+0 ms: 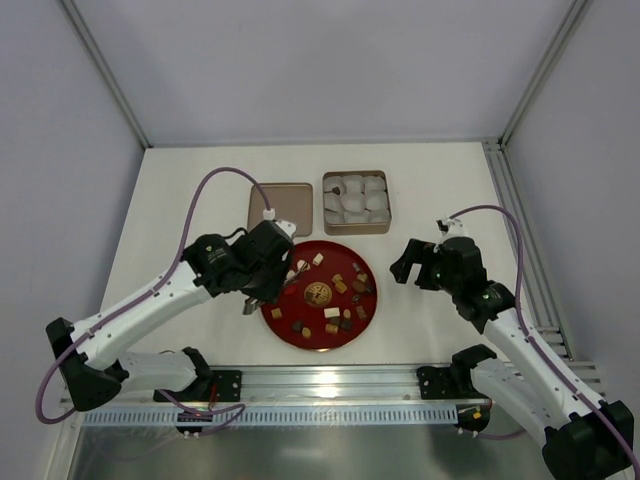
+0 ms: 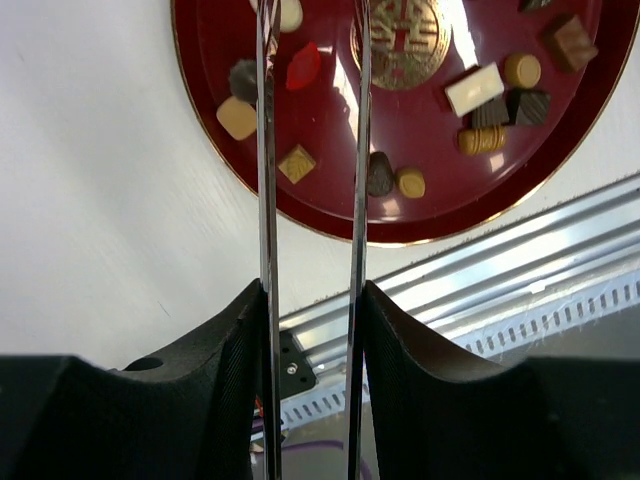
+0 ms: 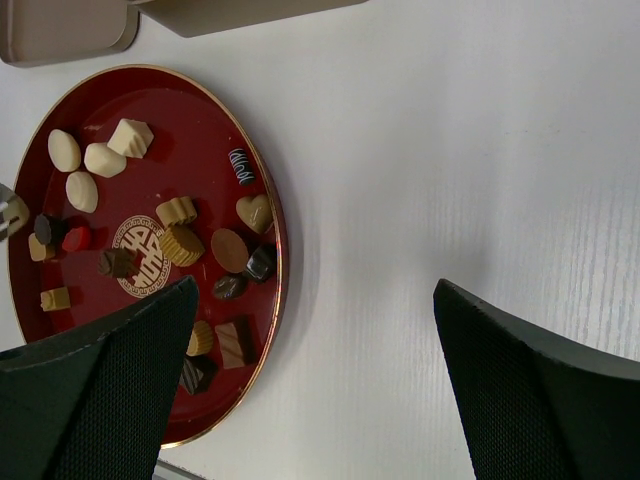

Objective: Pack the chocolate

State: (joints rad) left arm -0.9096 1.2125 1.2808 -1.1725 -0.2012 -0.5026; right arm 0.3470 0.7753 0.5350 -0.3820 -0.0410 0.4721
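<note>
The chocolate point(image 1: 340, 285) lies as several small dark, tan and cream pieces on a round red plate point(image 1: 282, 333) in mid-table. My left gripper point(image 1: 265, 290) hovers at the plate's left edge, shut on thin metal tongs point(image 2: 266, 150). The two blades reach out over the plate with a gap between them. A red piece point(image 2: 303, 65) lies between them, and their tips are cut off by the top of the view. My right gripper point(image 1: 405, 262) stands open over bare table right of the plate point(image 3: 262, 180), holding nothing.
Behind the plate stands a square tin point(image 1: 384, 205) filled with crinkled white paper cups, with its lid point(image 1: 280, 207) lying to its left. An aluminium rail point(image 1: 330, 378) runs along the near table edge. Frame posts stand at the back corners.
</note>
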